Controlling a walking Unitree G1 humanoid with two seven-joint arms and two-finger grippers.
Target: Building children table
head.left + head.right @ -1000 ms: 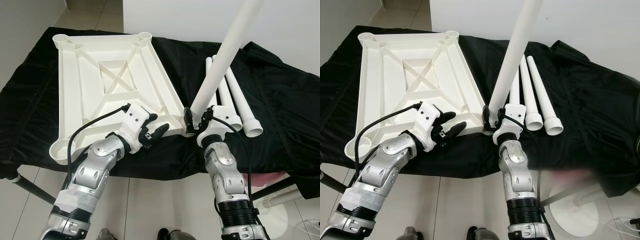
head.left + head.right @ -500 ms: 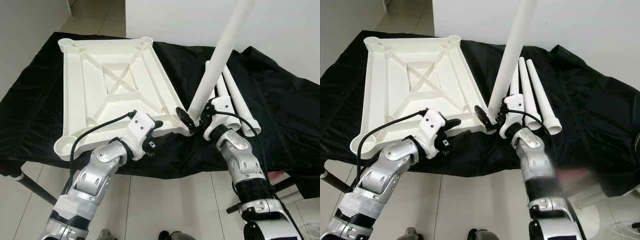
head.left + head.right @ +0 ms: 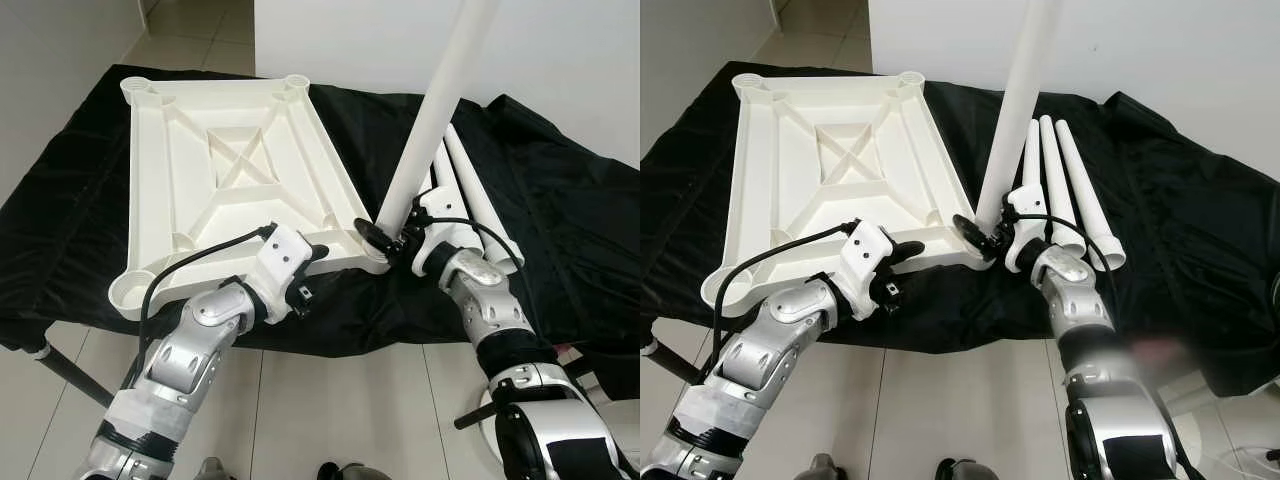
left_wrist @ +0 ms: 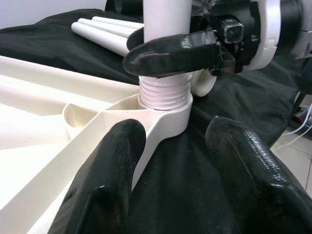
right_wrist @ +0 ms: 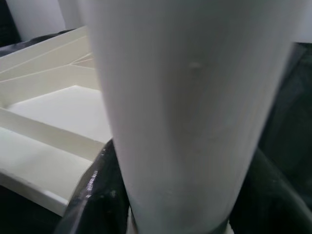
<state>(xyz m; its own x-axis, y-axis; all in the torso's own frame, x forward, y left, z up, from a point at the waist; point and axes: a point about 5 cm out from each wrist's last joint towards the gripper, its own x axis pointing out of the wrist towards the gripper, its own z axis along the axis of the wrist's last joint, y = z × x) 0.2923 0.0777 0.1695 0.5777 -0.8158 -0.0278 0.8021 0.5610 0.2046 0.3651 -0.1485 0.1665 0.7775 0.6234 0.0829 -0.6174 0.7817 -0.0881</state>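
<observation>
White leg (image 3: 432, 110) stands upright in the near corner socket (image 4: 165, 105) of the inverted tabletop (image 3: 225, 180); left wrist view reveals its exposed thread. Right tool (image 3: 385, 238) clenches the leg base. Left tool (image 4: 173, 165), fingers spread, straddles the tabletop's near edge. Spare legs (image 3: 470, 200) lie beside on the black-draped surface (image 3: 560, 210).

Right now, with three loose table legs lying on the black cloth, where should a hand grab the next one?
Take a loose leg at mid-shaft, coming from above: it lies flat on the black cloth, a round taper. The outermost is probably easiest, with open cloth beside it.
</observation>
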